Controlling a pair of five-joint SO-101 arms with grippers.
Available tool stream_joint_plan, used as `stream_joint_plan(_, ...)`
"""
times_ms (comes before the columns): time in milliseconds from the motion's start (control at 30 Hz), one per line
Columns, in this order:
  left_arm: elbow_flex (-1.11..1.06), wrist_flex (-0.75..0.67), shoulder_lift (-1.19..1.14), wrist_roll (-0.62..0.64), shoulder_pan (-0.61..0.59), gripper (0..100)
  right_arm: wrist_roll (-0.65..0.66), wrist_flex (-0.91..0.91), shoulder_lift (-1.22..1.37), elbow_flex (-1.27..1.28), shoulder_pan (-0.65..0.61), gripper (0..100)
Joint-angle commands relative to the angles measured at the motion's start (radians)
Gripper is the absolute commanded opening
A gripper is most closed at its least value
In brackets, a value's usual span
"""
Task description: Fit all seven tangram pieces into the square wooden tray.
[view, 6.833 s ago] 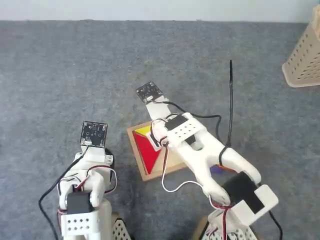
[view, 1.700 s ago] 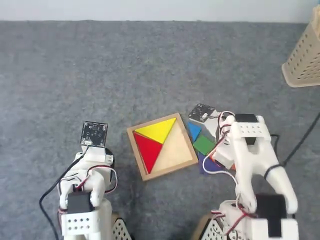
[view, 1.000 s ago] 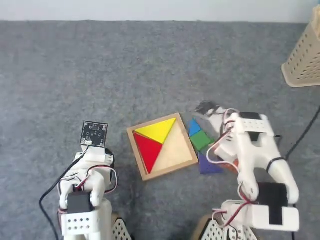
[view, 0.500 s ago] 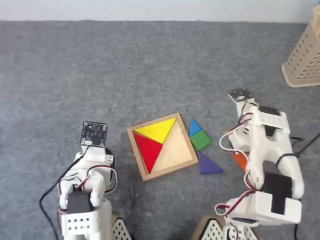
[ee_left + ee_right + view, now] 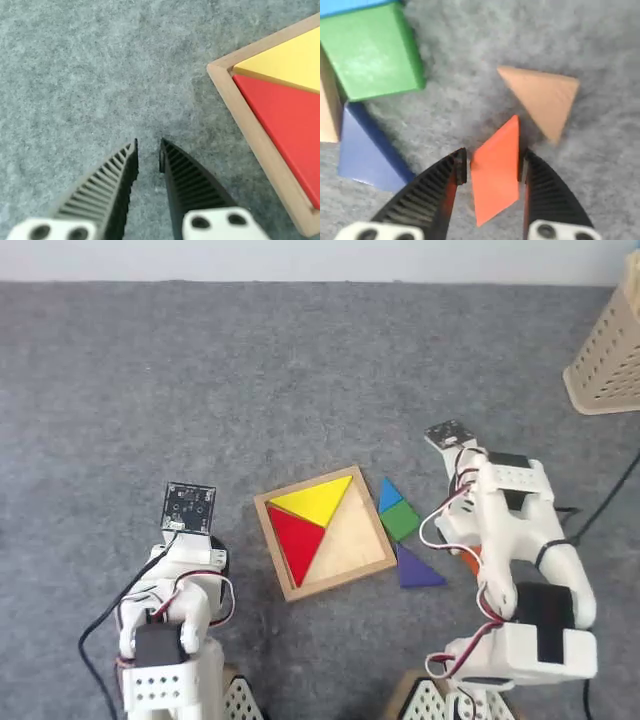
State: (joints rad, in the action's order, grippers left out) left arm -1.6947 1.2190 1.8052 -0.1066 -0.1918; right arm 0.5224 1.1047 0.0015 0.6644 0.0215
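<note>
The square wooden tray (image 5: 362, 562) lies mid-table and holds a yellow triangle (image 5: 312, 502) and a red triangle (image 5: 295, 538). To its right on the carpet lie a blue triangle (image 5: 388, 495), a green square (image 5: 401, 521) and a dark blue triangle (image 5: 415, 568). My right arm (image 5: 510, 530) stands just right of them. The right gripper (image 5: 492, 155) is open, its fingers close on either side of an orange parallelogram (image 5: 496, 172) that lies flat. A tan triangle (image 5: 542, 97) lies just beyond it. My left gripper (image 5: 148, 145) is shut over bare carpet beside the tray's corner (image 5: 220, 75).
A perforated beige basket (image 5: 610, 350) stands at the far right edge. The left arm (image 5: 175, 590) rests at the near left. Open grey carpet spreads across the far half of the table.
The right arm left the tray, swung right past the loose pieces, then came back a little toward them. The left arm has kept still.
</note>
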Motion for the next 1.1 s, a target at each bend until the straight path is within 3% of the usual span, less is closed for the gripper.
stream_joint_plan(0,0.008,0.003,0.023,0.009,0.003,7,-0.011,-0.027,-0.010,0.018,-0.022,16.9)
stream_joint_plan(233,0.008,0.003,0.023,0.009,0.003,7,-0.058,-0.039,-0.013,0.034,-0.019,1.2)
stream_joint_plan(567,0.008,0.003,0.023,0.009,0.003,7,-0.201,0.088,-0.148,-0.144,-0.042,0.6)
stream_joint_plan(800,0.008,0.003,0.023,0.009,0.003,7,-0.285,0.214,-0.246,-0.302,-0.229,0.6)
stream_joint_plan(1067,0.008,0.003,0.023,0.009,0.003,7,-0.384,0.173,-0.168,-0.404,-0.427,0.8)
